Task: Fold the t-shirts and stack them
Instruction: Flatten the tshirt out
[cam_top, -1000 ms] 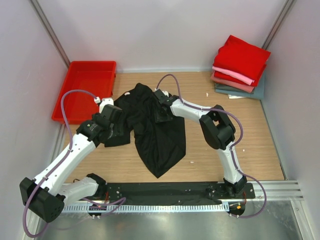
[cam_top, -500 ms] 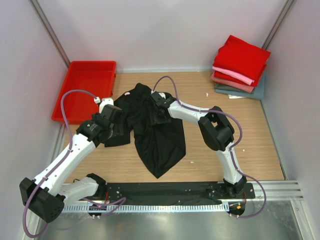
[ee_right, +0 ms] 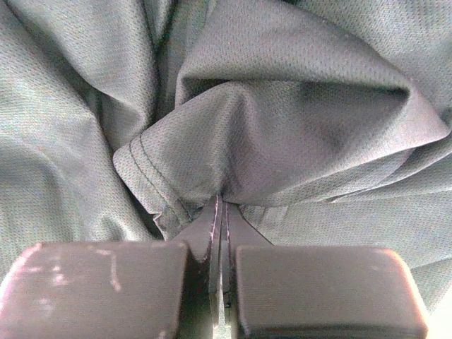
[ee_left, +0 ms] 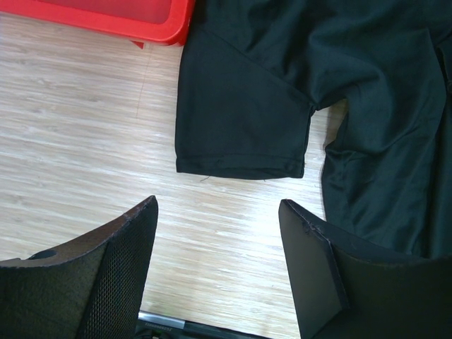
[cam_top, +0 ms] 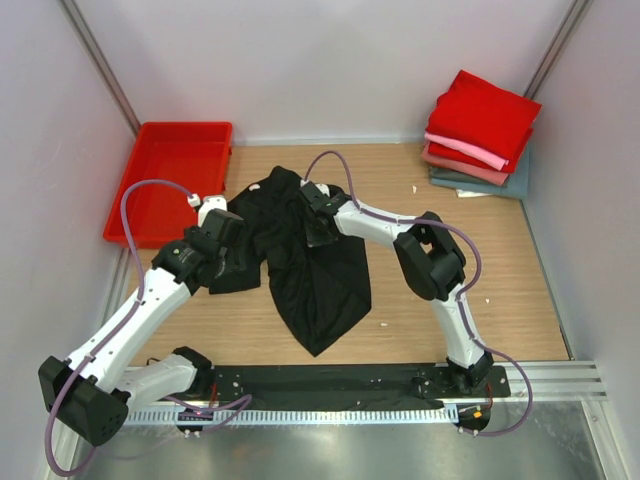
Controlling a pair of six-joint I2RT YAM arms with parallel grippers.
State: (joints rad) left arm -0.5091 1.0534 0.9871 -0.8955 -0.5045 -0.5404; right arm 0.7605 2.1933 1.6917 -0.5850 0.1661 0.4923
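Fingers [ee_right: 106, 282] of right gripper [ee_right: 220, 212] pinched shut on a hemmed fold of crumpled plain black cloth t-shirt [cam_top: 320, 290], mid-table. Left gripper [ee_left: 217, 212] spread, empty, above its sleeve. Stack of folded red, pink, rose and teal t-shirts [cam_top: 480, 130] done, far-right corner; black one not yet folded.

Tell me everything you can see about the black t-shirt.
The black t-shirt is thin, finely meshed cloth, lying crumpled and unfolded on the wooden table. One short sleeve lies flat, its hem stitched. The right gripper is shut on a bunched fold near a hem. The left gripper hangs open by the sleeve's hem.
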